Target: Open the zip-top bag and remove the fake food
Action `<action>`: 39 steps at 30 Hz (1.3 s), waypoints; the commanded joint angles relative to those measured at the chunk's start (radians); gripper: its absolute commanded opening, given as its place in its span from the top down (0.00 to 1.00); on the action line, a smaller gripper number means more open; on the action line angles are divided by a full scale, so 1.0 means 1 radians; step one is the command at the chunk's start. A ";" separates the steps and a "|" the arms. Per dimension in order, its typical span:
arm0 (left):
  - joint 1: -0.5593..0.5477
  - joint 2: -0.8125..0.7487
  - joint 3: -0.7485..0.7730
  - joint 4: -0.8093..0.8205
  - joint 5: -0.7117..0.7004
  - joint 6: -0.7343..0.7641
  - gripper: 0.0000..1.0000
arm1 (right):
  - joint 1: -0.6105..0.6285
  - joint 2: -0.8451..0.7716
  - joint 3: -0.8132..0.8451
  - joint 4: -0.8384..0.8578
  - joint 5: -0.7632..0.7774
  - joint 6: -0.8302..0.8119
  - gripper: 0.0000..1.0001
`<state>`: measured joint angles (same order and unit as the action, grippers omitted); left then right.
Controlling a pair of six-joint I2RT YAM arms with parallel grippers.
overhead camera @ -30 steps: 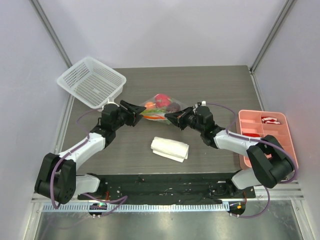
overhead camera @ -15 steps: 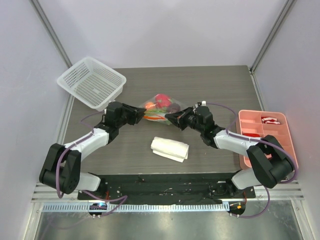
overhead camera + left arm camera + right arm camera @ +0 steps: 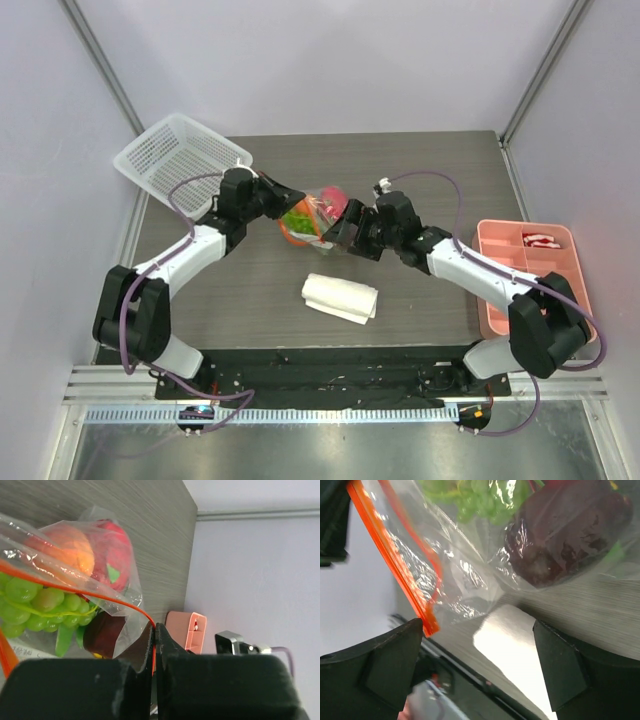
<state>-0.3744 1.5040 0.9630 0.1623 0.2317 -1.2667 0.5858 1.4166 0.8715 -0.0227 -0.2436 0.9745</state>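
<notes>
**Top view.** Shows bag raised over table, held by left gripper alone with right gripper open beside it, food bunched inside. Puts basket at the far left corner, cloth on the near side and tray at the right edge, all well apart from the bag.

**Left wrist.** Finds the left gripper closed, jaws tight together on the bag's orange strip, with that strip running straight into the seam between them. Catches grapes, orange and dragon fruit pressed against the film, dark fruit lowest and nearest the jaws. Nothing out yet.

**Right wrist.** Finds the right gripper with jaws spread wide, holding nothing. Hangs the strip's free end just beside one finger; cannot tell whether touching or apart. Frames dark fruit and grapes behind the crinkled film, cloth on the table beyond.

Judging by all this: opening step in hand, mouth already gaping, with all food inside and the seal parted. Next calls for closing the right jaws on the lip opposite the left's hold, then pulling the two apart. Needs a firm pinch on the strip rather than on thin film, likely to slip or stretch. Needs the mouth kept upward too, lest pieces spill and roll.
</notes>
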 commanded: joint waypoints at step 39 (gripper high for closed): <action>0.064 -0.013 0.174 -0.157 0.169 0.295 0.75 | 0.174 0.369 0.578 -0.069 0.490 -0.869 0.99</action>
<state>-0.3676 1.5730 1.0977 0.0601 0.4004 -1.0584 0.7555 1.7706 1.3422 -0.1253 0.1638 0.0437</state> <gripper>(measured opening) 0.084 0.038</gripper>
